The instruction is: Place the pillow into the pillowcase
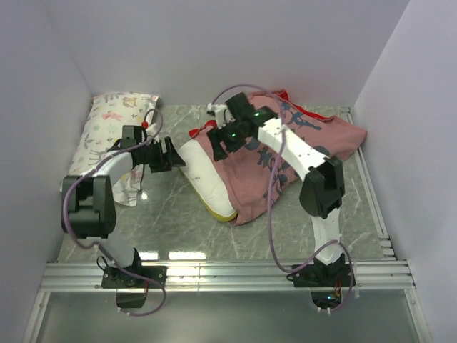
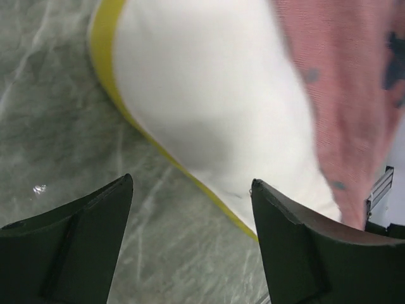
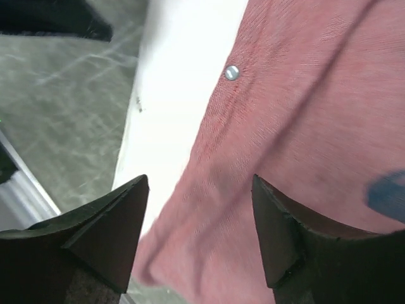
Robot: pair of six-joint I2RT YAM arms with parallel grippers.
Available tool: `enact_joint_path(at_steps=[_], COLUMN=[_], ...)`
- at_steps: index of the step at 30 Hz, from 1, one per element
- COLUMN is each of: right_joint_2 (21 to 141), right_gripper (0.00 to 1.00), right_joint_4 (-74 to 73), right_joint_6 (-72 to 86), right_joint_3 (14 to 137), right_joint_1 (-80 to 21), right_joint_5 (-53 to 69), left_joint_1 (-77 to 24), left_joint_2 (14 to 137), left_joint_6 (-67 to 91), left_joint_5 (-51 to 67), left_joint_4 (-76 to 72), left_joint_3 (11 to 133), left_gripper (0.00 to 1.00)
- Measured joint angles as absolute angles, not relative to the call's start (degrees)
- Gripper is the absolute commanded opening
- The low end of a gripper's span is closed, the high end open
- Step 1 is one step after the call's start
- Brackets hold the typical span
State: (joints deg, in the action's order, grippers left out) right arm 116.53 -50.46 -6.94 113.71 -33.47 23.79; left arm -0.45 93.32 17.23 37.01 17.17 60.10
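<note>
Partly sleeved, the pillow sticks leftward from the pillowcase.

Plain white walls enclose a grey-green marbled tabletop, edged by silver metal rails along its near and right sides, under soft, even light.

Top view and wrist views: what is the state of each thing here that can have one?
pillow: partly inside the pillowcase, one end sticking out.
pillowcase: crumpled, pink side out, drawn over part of the pillow.
left gripper: open, holding nothing.
right gripper: open, holding nothing.
printed pillow: lying on the table, not held.
</note>
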Motion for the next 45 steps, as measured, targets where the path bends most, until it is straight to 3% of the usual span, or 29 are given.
enact_joint_path(at_steps=[4, 5, 10, 14, 19, 22, 24, 26, 29, 36, 45], right_joint_2=[119.5, 120.3, 121.0, 118.0, 111.4, 111.0, 111.0, 111.0, 111.3, 120.7, 132.7], right_gripper=[0.73, 0.68, 0.65, 0.65, 0.67, 0.71, 0.73, 0.74, 0.76, 0.80, 0.84], right_joint_4=[-47.9, -47.7, -43.7, -34.6, -31.9, -34.9, -36.9, -38.0, -37.4, -34.1, -32.6], right_joint_6=[-4.6, -4.3, -0.7, 1.8, 2.3, 2.5, 3.1, 4.0, 3.9, -0.6, -0.9], right_joint_3=[111.3, 111.1, 102.8, 89.5, 84.6, 88.7, 92.7, 98.9, 108.0, 124.9, 124.4], right_joint_1=[-36.9, -37.2, -37.2, -36.6, -39.4, -42.4, -42.7, -40.6, -34.6, -26.9, -32.6], right_joint_5=[17.5, 16.4, 17.7, 26.2, 37.7, 46.0, 48.8, 48.2, 41.3, 21.1, 17.3], left_joint_1=[-0.3, -0.3, -0.7, -1.8, -3.4, -3.4, -3.5, -3.6, -4.3, -5.4, -5.7], left_joint_2=[100.0, 101.0, 106.0, 109.4, 109.9, 109.9, 109.9, 109.9, 110.2, 111.0, 109.3], left_joint_6=[19.2, 19.9, 24.4, 26.5, 25.6, 23.1, 21.4, 18.5, 13.1, 5.6, 5.1], left_joint_5=[37.2, 37.9, 42.1, 46.0, 46.8, 46.8, 47.0, 47.1, 46.6, 46.1, 46.2], left_joint_4=[16.2, 15.7, 10.7, 9.3, 9.5, 10.9, 11.9, 13.6, 17.8, 22.3, 20.9], left_joint_3=[60.7, 60.7, 60.9, 62.0, 62.3, 62.7, 63.0, 63.7, 66.1, 68.0, 65.5], left_gripper=[0.88, 0.90, 0.89, 0.72, 0.48, 0.30, 0.25, 0.15, 0.07, 0.05, 0.04])
